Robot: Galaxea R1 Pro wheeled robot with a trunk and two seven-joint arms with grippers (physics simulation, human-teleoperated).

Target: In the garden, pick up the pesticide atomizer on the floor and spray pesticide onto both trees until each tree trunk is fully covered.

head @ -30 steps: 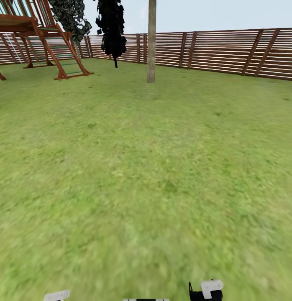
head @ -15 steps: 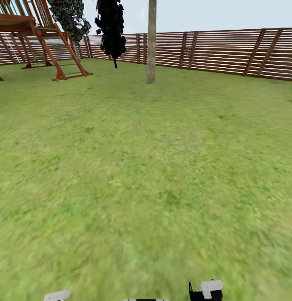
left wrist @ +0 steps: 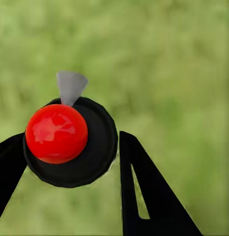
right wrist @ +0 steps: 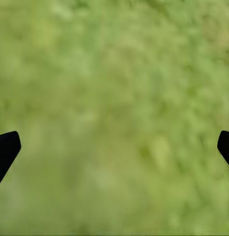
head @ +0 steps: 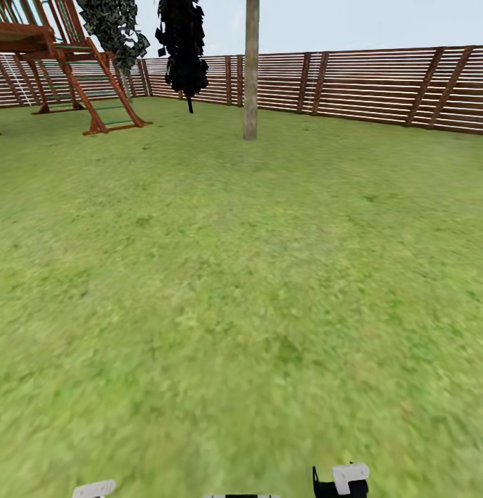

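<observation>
Head view looks over the garden lawn (head: 241,290), a wide green grass field with a brown slat fence (head: 380,86) running along the far side from 11 to 2 o'clock. One tree trunk (head: 250,69), bare and grey-brown, stands upright on the grass at about 12 o'clock, well apart from the robot. Near it, toward 11 o'clock, hangs a narrow black-leaved tree (head: 183,48), and further at 10 o'clock stands a red-brown wooden play frame (head: 68,62) with a ladder. White and black parts of the robot's arms show at the lowest edge of this view.

Left wrist view shows the left hand (left wrist: 70,162) clamped on the pesticide atomizer (left wrist: 70,142): its two black fingers (left wrist: 144,191) press on both sides of the round black body, which has a red ball-like top and a small grey nozzle. Blurred grass lies behind it.

Right wrist view shows the right hand (right wrist: 114,147) with its fingers wide apart, the two black tips at opposite edges, and between them is blurred green grass.
</observation>
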